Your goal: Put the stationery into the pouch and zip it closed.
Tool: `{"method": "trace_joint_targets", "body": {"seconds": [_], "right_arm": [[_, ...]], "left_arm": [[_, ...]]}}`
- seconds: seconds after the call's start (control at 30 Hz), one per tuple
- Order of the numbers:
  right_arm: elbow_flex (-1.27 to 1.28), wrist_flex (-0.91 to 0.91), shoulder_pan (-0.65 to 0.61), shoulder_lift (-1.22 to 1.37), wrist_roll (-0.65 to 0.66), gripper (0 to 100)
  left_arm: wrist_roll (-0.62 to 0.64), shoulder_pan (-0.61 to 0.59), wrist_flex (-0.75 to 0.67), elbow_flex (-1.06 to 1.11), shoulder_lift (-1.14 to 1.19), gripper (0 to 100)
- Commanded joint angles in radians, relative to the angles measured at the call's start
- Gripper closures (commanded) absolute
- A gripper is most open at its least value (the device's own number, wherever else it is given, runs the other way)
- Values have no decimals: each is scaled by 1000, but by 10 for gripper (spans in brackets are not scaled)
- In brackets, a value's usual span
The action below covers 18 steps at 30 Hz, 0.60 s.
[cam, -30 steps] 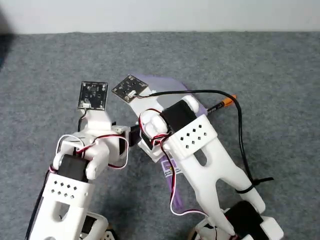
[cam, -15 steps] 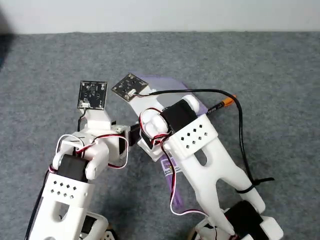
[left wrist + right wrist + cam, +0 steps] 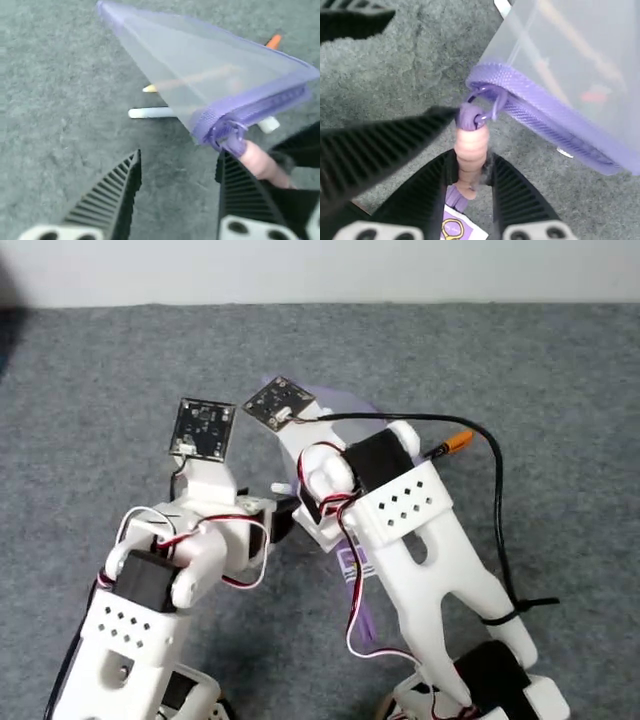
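The pouch point(image 3: 210, 65), a see-through purple one, sits between the 2 arms with its near corner raised off the desk point(image 3: 560, 370). At that corner the zip point(image 3: 545, 120) ends in a ring and a pale pull tab point(image 3: 470, 145). The right hand point(image 3: 472, 177) has that tab pinched between its 2 fingers.

The left hand point(image 3: 175, 190) hangs just in front of the same corner with its jaws spread wide and nothing in them. One of its fingers point(image 3: 385, 142) points close up against the ring, though I can't say whether it touches.

A white pen point(image 3: 150, 113) pokes out past the pouch's lower edge onto the desk. An orange pen point(image 3: 455, 443) sticks out on the far side. From where I stand both look to lie under the pouch, not inside it.

To my eye this is the unzipping step, with the tab gripped and ready to be drawn along. I can't make out how much of the zip is already open.

The next move looks to need the left hand to close on the pouch's corner fabric and hold it firm. Then the right hand can pull the tab along the zip without dragging the whole pouch.
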Motion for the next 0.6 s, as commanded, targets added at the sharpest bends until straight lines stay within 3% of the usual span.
{"method": "trace_joint_targets", "body": {"seconds": [0.0,0.57], "right_arm": [[-55,-1,8,-47,14,991],[-100,21,8,-48,72,991]], "left_arm": [[6,15,-54,-51,11,758],[3,5,-169,79,11,757]]}}
